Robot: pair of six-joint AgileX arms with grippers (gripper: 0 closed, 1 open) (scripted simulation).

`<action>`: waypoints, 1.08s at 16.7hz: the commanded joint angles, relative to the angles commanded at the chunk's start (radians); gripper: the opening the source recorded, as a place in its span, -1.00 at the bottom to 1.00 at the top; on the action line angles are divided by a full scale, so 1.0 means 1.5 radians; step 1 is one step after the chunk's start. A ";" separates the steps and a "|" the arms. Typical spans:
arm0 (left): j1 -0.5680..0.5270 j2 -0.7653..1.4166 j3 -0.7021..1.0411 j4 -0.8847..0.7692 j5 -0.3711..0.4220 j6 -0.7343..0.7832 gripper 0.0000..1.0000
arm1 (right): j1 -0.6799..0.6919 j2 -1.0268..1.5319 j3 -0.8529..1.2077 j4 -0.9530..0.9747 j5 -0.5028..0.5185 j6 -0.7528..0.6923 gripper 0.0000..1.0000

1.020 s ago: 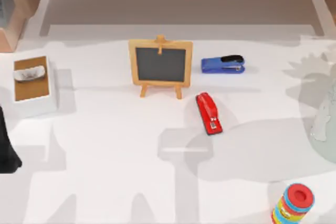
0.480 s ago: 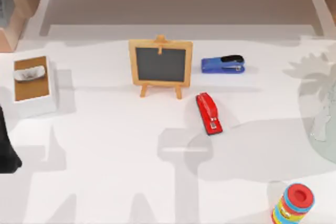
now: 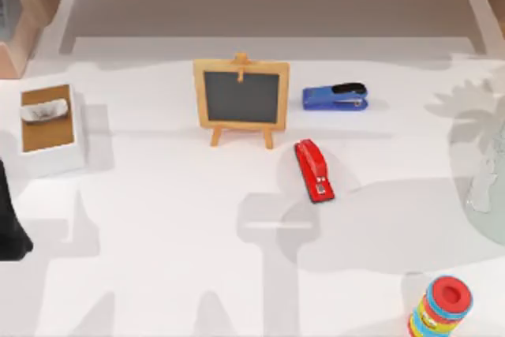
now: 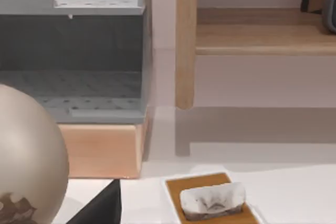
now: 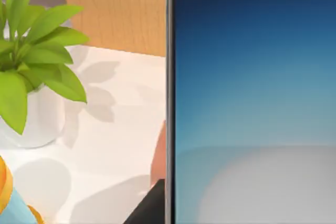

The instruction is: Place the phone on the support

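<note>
The phone [image 5: 252, 98] stands very close to the camera in the right wrist view. Its glowing blue screen fades to a pale white patch low down, and its thin dark rim runs straight up the middle of the picture. The support is the small wooden easel at centre back. My left arm [image 3: 9, 219] is a black shape parked at the table's left edge. A dark wedge [image 5: 149, 205] sits beside the phone's rim.
The small wooden easel with a chalkboard [image 3: 241, 99] stands at centre back. A blue stapler [image 3: 335, 96] and a red stapler [image 3: 314, 170] lie to its right. A tissue box [image 3: 49, 125] is at the left, a ringed toy [image 3: 442, 307] front right, and a potted plant [image 5: 31, 61] right.
The table's objects have not moved. The broad shadow over the right half of the table looks the same.
</note>
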 joint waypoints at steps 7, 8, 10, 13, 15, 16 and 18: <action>0.000 0.000 0.000 0.000 0.000 0.000 1.00 | 0.063 0.022 -0.020 0.106 0.050 0.065 -1.00; 0.000 0.000 0.000 0.000 0.000 0.000 1.00 | 0.070 0.033 -0.024 0.121 0.048 0.078 -1.00; 0.000 0.000 0.000 0.000 0.000 0.000 1.00 | 0.076 0.051 -0.024 0.142 0.041 0.097 -1.00; 0.000 0.000 0.000 0.000 0.000 0.000 1.00 | 0.076 0.052 -0.024 0.144 0.040 0.098 -1.00; 0.000 0.000 0.000 0.000 0.000 0.000 1.00 | 0.076 0.052 -0.024 0.144 0.040 0.098 -0.85; 0.000 0.000 0.000 0.000 0.000 0.000 1.00 | 0.076 0.052 -0.024 0.144 0.040 0.098 -0.70; 0.000 0.000 0.000 0.000 0.000 0.000 1.00 | 0.076 0.052 -0.024 0.144 0.040 0.098 -0.40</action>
